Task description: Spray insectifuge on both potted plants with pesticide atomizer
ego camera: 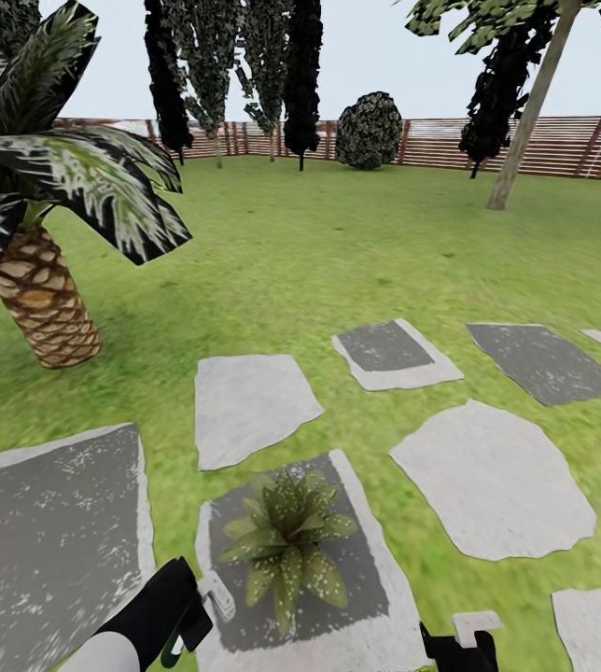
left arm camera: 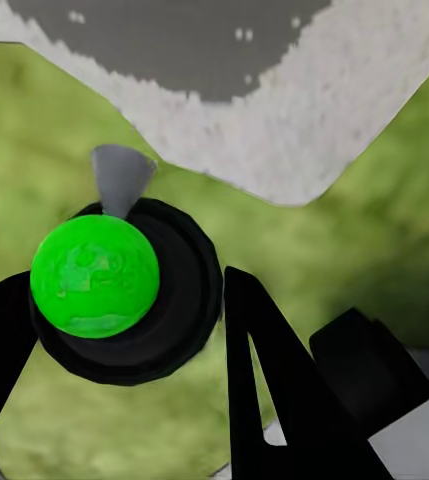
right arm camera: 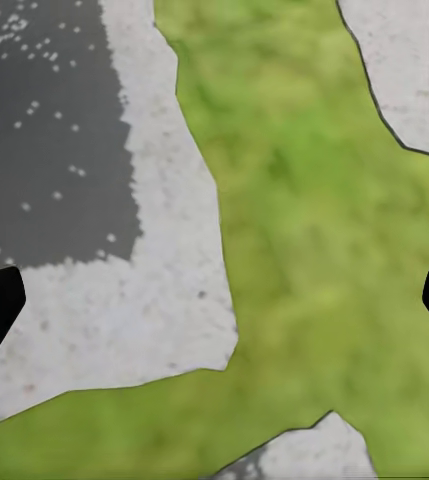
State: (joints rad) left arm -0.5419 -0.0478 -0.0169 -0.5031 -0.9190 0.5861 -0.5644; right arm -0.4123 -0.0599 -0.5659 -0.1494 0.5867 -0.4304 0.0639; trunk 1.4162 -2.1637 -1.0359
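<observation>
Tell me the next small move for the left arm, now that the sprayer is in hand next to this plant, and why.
Probably turn the left gripper a little so the pesticide atomizer points at the potted plant, then spray. In the head view the left gripper sits just beside the leaves, the plant stands on a stepping stone, and the fingers flank the atomizer's green-capped body, so it seems held.

No writing, label, brand, number or sign can be read anywhere here. The stepping stones (ego camera: pixel 254 406), the wooden fence (ego camera: pixel 543 145) at the far side and the sprayer (left arm camera: pixel 109 285) held near the left gripper all carry plain surfaces without any lettering.
</observation>
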